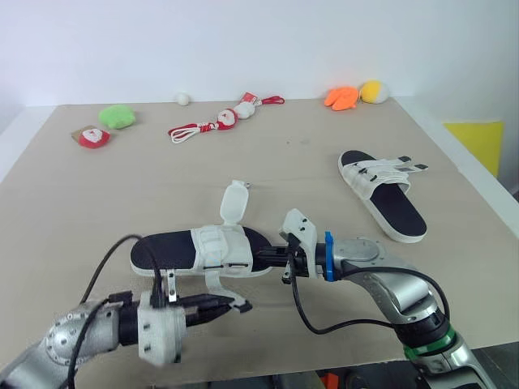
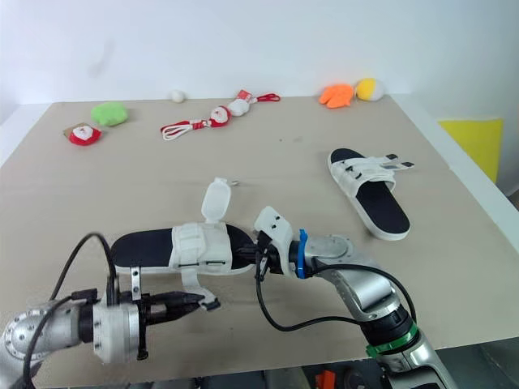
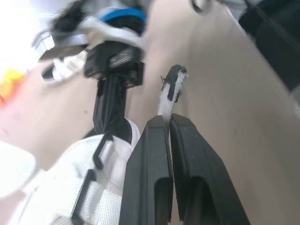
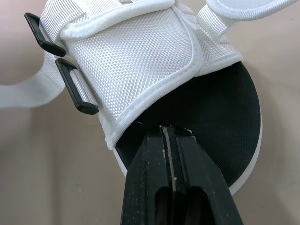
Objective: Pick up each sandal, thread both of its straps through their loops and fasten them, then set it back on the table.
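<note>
the near sandal (image 1: 203,251) lies at the front middle of the bench (image 1: 81,203), its long axis running left to right across the robot, with one strap (image 1: 233,203) standing up off the far side of its upper. the right claw (image 1: 263,258) is shut and pressed on top of its sole at the right end, and the left claw (image 1: 235,305), on the robot's side of it, is clenched on the loose end of the other strap (image 3: 169,91). the black loops (image 4: 77,91) sit on the near edge of the upper just beside the left claw, so that arm looks best placed to fold its strap back over the upper and fasten it, while the second sandal (image 1: 385,194) lies well apart on the right.
</note>
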